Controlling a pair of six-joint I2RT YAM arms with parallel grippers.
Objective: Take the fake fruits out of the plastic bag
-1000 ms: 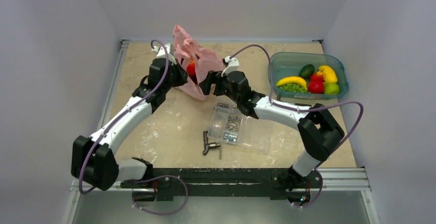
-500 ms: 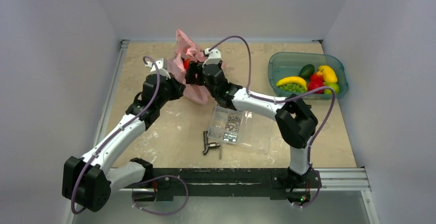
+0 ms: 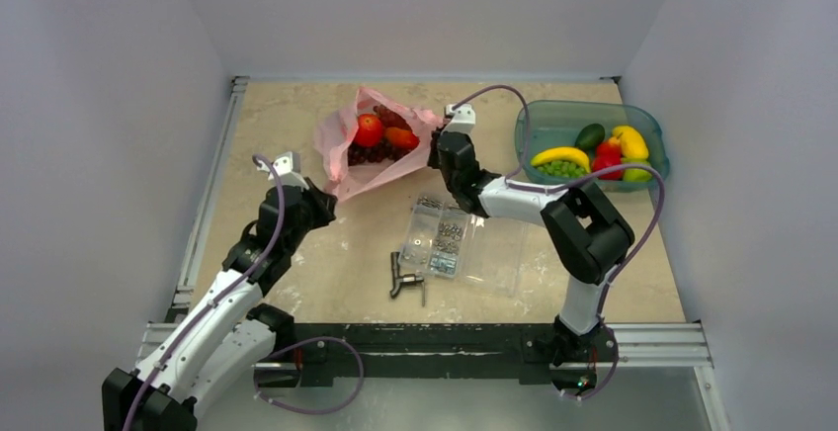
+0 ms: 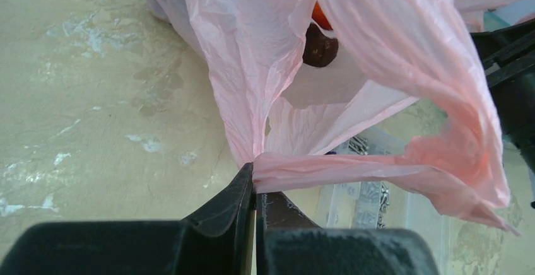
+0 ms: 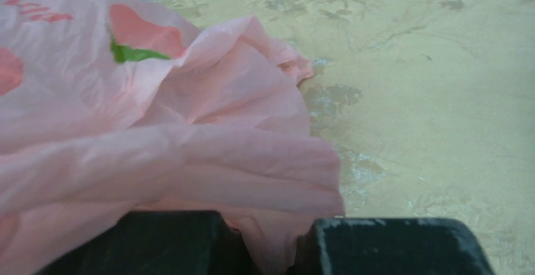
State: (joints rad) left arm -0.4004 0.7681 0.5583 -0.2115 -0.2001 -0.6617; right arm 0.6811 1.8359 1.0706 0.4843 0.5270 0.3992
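Left fingers [image 4: 222, 219], right fingers [image 5: 385, 245] pinch plastic bag [image 3: 336, 152] stretched between.

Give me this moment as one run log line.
plastic bag: lying open on table | fake fruits: inside bag | left gripper: shut on bag's near edge | right gripper: shut on bag's right edge

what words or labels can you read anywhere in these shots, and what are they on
Red lettering printed on the plastic bag, right wrist view: cut off at the frame edge and creased, not readable.
Clear screw box: no label that can be made out.
Green tub of fruit: no text visible.
Nothing else in any view carries legible words, numbers or brands.
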